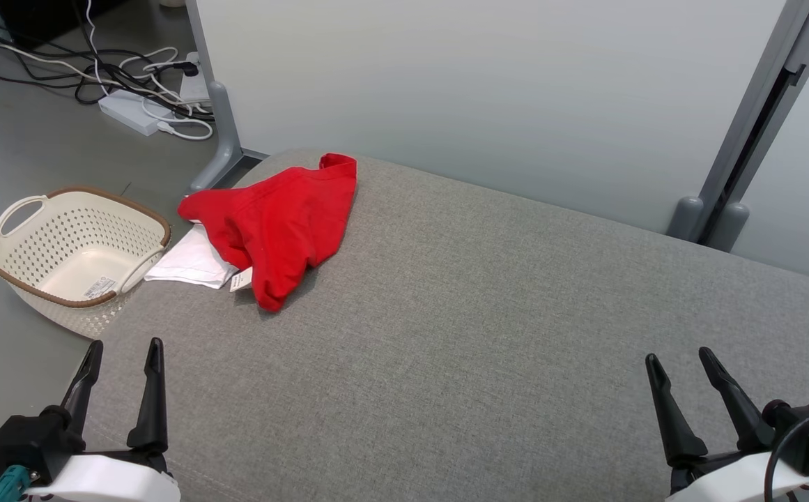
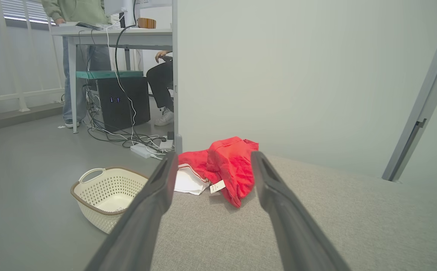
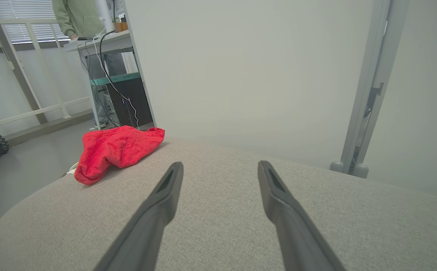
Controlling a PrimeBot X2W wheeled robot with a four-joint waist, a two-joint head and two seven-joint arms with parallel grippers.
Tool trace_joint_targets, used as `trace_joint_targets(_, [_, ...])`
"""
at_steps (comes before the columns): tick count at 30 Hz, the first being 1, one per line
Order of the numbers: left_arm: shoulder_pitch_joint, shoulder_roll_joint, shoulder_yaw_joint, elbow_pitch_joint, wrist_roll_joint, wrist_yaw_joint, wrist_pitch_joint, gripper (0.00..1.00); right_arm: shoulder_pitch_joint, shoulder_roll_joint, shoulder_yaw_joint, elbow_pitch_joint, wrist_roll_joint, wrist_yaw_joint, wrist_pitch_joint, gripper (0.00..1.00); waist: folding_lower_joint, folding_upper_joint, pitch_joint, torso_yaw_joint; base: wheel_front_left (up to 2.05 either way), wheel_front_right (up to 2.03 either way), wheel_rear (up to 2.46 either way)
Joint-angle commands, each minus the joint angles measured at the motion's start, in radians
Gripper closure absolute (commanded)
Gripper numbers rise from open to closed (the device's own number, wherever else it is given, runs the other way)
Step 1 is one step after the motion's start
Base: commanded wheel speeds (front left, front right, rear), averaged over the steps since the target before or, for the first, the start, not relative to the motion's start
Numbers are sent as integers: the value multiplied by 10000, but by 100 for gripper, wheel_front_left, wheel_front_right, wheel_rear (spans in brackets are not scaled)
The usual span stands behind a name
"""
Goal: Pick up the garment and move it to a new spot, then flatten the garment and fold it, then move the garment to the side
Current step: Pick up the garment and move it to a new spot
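With left end effector and right end effector being held open, empty, bunched ridge of red T-shirt is judged best pinched.

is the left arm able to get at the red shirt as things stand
Probably yes: the left gripper is open and only bare grey cushion lies between it and the garment.

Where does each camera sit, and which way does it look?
Head view: from the head, down onto grey cushion, red T-shirt, basket; left claw and right claw show.
Left wrist view: left wrist, toward T-shirt and basket, along its own claw.
Right wrist view: right wrist, low across cushion, along its own claw.
All three share the T-shirt.
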Motion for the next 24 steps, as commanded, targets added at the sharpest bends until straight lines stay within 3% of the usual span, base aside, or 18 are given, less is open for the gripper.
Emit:
trace_joint_targets(1, [-120,34,8,-31,96,7,-14,0,61,-25,-27,-38,3,2,7,0,0,0,10,-12,0,0,0])
trace_joint_targets(8, [-523,-7,-5,28,74,-93,-126,0,49,-123,15,-243,-60,2,189,0,0,0,238,-162,0,0,0])
trace_joint_targets(14, [-1678,-246,236,431,-103,-243,-406,0,-615,-667,244,-851,-294,2,641,0,0,0,1556,-880,0,0,0])
trace_joint_targets(24, [-3808,-752,534,3014,-497,-990,-612,0,-1648,-1110,193,-1579,-434,2,1027,0,0,0,3678,-1868,0,0,0])
